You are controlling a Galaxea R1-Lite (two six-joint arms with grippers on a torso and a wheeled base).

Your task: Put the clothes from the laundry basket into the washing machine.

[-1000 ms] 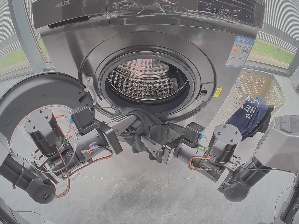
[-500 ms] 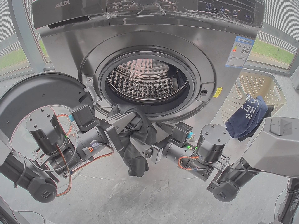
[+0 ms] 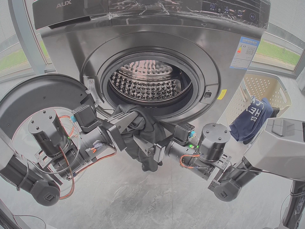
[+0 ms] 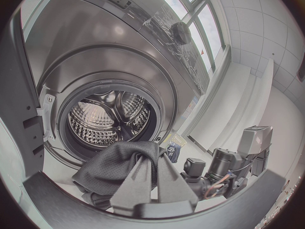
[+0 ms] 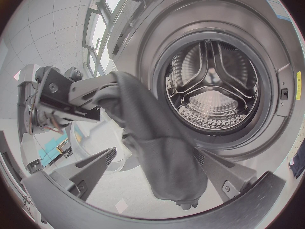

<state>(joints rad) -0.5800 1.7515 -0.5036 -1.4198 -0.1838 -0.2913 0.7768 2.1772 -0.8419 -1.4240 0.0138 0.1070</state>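
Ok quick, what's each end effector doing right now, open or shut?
Left end effector: closed, holding the dark grey garment.
Right end effector: open, with the garment hanging between its fingers.

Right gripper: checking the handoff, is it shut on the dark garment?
No: the right gripper stands wide open; the garment hangs between its jaws, held by the left gripper.

Washer point(image 3: 79, 48): logo point(image 3: 64, 4) at 10 o'clock, blue label point(image 3: 244, 53) at 2, yellow sticker point(image 3: 222, 94) at 3. White letters point(image 3: 258, 107) on navy shirt point(image 3: 251, 124).
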